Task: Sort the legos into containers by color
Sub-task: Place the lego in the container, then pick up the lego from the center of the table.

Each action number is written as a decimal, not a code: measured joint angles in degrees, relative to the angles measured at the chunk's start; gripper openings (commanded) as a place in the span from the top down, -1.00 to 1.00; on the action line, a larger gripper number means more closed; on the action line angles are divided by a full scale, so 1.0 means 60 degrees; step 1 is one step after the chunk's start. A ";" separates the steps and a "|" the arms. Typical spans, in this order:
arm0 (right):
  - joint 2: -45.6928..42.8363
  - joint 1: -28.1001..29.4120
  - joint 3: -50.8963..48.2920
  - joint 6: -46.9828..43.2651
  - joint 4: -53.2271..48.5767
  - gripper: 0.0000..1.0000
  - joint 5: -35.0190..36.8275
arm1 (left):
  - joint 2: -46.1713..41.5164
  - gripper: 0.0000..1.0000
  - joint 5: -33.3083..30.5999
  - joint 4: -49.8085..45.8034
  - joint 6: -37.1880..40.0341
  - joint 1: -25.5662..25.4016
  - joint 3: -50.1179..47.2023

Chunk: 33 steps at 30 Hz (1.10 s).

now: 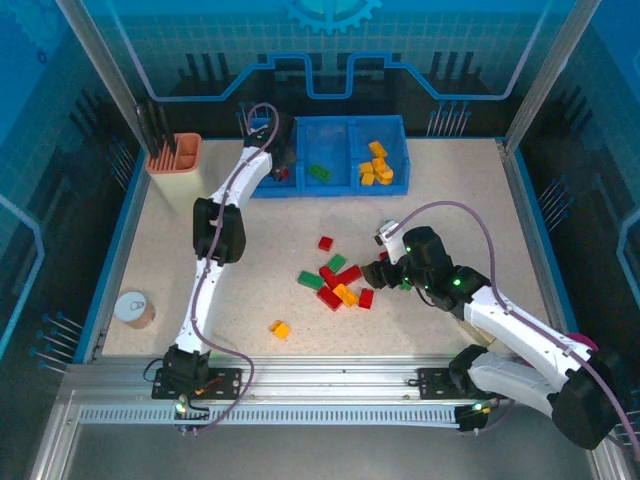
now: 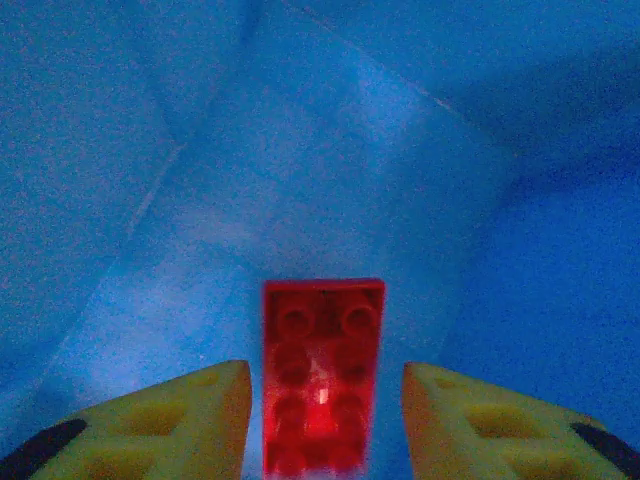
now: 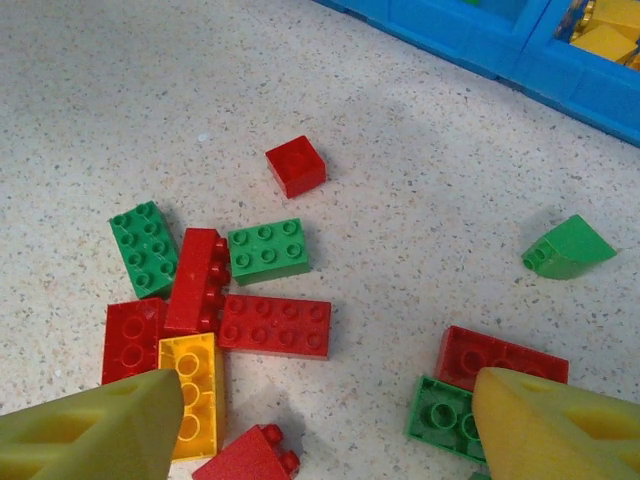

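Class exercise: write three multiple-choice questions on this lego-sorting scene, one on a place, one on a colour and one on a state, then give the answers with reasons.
1. Where is the left gripper?
A. at the table's near edge
B. in the bin's left compartment
C. beside the cup

2. What colour are the bricks in the right compartment?
A. green
B. red
C. orange-yellow

3. How does the right gripper stand?
A. open above the loose bricks
B. shut on a green brick
C. shut on a yellow brick

Answers:
1 B: its wrist view shows blue walls and a red brick lying between its fingers.
2 C: the top view shows only orange-yellow ones there.
3 A: its fingers stand wide apart, holding nothing, with the pile below.
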 measured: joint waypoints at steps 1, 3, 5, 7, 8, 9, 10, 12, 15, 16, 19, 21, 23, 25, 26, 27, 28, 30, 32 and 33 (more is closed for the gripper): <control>0.0000 0.0011 0.0025 0.0007 0.0004 -0.72 -0.0025 | -0.0109 -0.04 0.0055 0.0040 0.0036 0.0007 -0.0189; 0.0000 0.0011 0.0095 -0.0036 -0.0004 -0.76 -0.0091 | -0.0506 -0.07 0.0182 0.0189 0.0142 0.0018 -0.0780; -0.0004 0.0015 0.0171 -0.0102 -0.0007 -0.80 -0.0222 | -0.1104 -0.08 0.0328 0.0364 0.0251 0.0018 -0.1537; -0.0076 0.0018 0.0189 -0.0168 -0.0011 -0.90 -0.0244 | -0.1891 -0.09 0.0499 0.0627 0.0415 0.0015 -0.2353; -0.0160 0.0018 0.0189 -0.0189 -0.0025 -1.00 -0.0226 | -0.2390 -0.09 0.0576 0.0783 0.0546 0.0015 -0.2798; -0.0259 0.0022 0.0189 -0.0219 -0.0029 -1.00 -0.0178 | -0.2798 -0.09 0.0645 0.0885 0.0681 0.0011 -0.3107; -0.0401 0.0018 0.0211 -0.0171 -0.0062 -1.00 -0.0062 | -0.3333 -0.09 0.0725 0.1045 0.0874 0.0004 -0.3475; -0.0586 -0.0022 0.0346 -0.0091 -0.0219 -1.00 0.0127 | -0.4309 -0.10 0.0892 0.1326 0.1326 -0.0025 -0.4051; -0.0667 -0.0310 0.0831 0.0226 -0.0627 -1.00 0.0368 | -0.5861 -0.14 0.1096 0.1872 0.2080 -0.0131 -0.5158; -0.0667 -0.0495 0.1027 0.0379 -0.0798 -1.00 0.0430 | -0.6466 -0.16 0.1228 0.2153 0.2328 -0.0208 -0.5748; -0.0703 -0.0973 0.1344 0.0805 -0.1144 -1.00 0.0546 | -0.7901 -0.18 0.1366 0.2710 0.2936 -0.0557 -0.7512; -0.0798 -0.1333 0.1362 0.1129 -0.1366 -1.00 0.0514 | -0.8440 -0.18 0.1392 0.2983 0.3308 -0.0892 -0.8470; -0.0889 -0.1741 0.1362 0.1457 -0.1606 -0.99 0.0415 | -0.8652 -0.18 0.1392 0.3180 0.3803 -0.1435 -0.9337; -0.0954 -0.2124 0.1362 0.1745 -0.1745 -0.99 0.0215 | -0.8590 -0.19 0.1384 0.3264 0.4284 -0.1993 -0.9927; -0.0962 -0.2306 0.1362 0.1872 -0.1807 -0.99 0.0076 | -0.8488 -0.19 0.1370 0.3260 0.4546 -0.2280 -1.0153; -0.0962 -0.2444 0.1362 0.1960 -0.1865 -0.99 -0.0036 | -0.8375 -0.20 0.1351 0.3275 0.4758 -0.2521 -1.0295; -0.0958 -0.2608 0.1362 0.2065 -0.1938 -0.99 -0.0219 | -0.8222 -0.20 0.1355 0.3333 0.4994 -0.2779 -1.0429; -0.0925 -0.2827 0.1362 0.2197 -0.2055 -0.96 -0.0481 | -0.7963 -0.22 0.1359 0.3395 0.5289 -0.3085 -1.0568; -0.0783 -0.2983 0.1366 0.2280 -0.2157 -0.94 -0.0725 | -0.7723 -0.24 0.1370 0.3563 0.5541 -0.3220 -1.0663; -0.0670 -0.3031 0.1366 0.2302 -0.2208 -0.94 -0.0801 | -0.7614 -0.25 0.1392 0.3625 0.5635 -0.3231 -1.0673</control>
